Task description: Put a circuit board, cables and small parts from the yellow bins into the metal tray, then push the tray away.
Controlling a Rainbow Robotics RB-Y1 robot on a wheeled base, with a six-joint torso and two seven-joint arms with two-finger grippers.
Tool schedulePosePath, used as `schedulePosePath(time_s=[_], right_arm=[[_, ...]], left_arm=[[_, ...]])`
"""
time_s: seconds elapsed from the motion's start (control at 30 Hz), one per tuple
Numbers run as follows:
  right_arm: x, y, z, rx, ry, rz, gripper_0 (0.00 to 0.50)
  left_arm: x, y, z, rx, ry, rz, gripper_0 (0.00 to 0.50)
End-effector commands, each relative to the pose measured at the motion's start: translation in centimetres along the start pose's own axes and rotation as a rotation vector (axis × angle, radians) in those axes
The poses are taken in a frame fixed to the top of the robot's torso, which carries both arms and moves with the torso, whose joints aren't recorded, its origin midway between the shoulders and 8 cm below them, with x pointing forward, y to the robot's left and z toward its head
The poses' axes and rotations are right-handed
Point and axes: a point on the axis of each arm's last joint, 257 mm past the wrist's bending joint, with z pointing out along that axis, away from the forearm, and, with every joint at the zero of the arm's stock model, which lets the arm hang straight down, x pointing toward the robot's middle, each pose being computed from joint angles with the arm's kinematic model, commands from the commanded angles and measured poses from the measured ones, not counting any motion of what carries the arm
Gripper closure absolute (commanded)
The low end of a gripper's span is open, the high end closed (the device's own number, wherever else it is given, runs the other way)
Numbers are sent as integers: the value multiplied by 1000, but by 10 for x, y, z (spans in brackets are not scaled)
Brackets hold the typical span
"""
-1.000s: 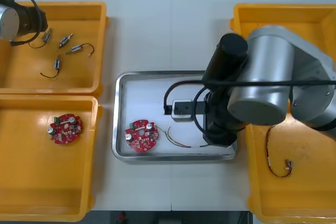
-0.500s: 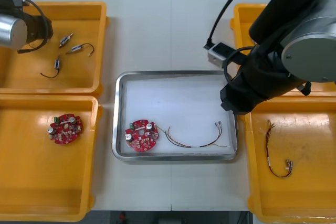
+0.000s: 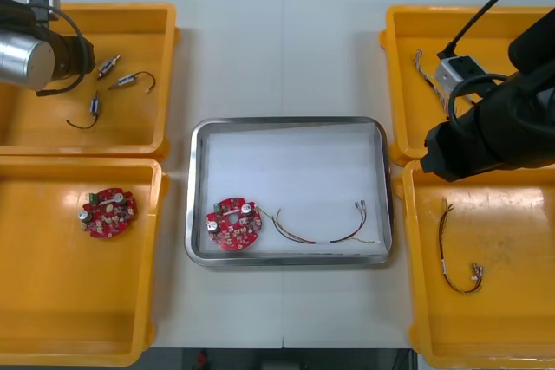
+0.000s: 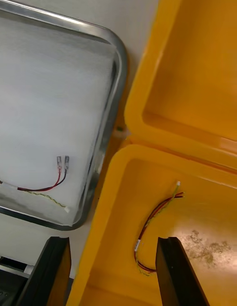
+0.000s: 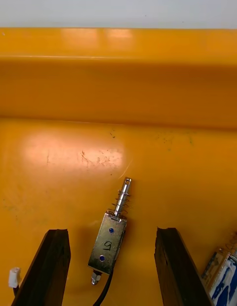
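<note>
A light table (image 3: 286, 49) carries the metal tray (image 3: 286, 120), with a circuit board (image 3: 233, 223) by its near-left corner and a red and yellow cable (image 3: 316, 242) along its near edge. The right gripper (image 4: 112, 239) hangs spread and empty over the wall of the near-right bin (image 4: 148, 153). The left gripper (image 5: 112, 232), spread wide, straddles a small metal part (image 5: 109, 242) in the far-left bin (image 5: 118, 84). The part's black lead (image 5: 98, 292), seemingly trailing underneath, may snag on closing.

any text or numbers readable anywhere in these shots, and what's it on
"5", handwritten on the small silver metal part below the open left gripper, in the far left yellow bin.
Round red circuit board in the shiny metal tray: print too small to read.
Round red circuit board in the near left yellow bin: likewise unreadable.
</note>
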Motion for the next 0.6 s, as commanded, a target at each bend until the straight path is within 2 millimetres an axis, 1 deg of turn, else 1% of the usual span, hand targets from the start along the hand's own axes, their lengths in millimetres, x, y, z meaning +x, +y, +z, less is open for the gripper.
schedulePosePath(time_s=[0.03,0.13,0.23,0.3,0.33,0.4,0.53,0.6], right_arm=[[3,-38,-17,72,-35,51,0],[5,-52,-23,72,-46,85,0],[9,-67,-28,64,-43,69,0],[10,-79,-32,49,-31,62,0],[9,-82,-33,44,-28,58,0],[10,-96,-34,43,-10,52,0],[6,-114,-34,54,12,21,0],[3,-125,-33,57,23,-3,0]], left_arm=[[-29,-18,-5,28,-47,66,0],[-27,-15,-4,23,-41,62,0],[-28,-10,-2,19,-53,54,0],[-25,-12,-1,24,-49,48,0],[-25,-12,-1,25,-49,45,0],[-24,-13,-1,28,-46,41,0],[-23,-13,0,28,-44,46,0],[-17,-15,1,29,-33,52,5]])
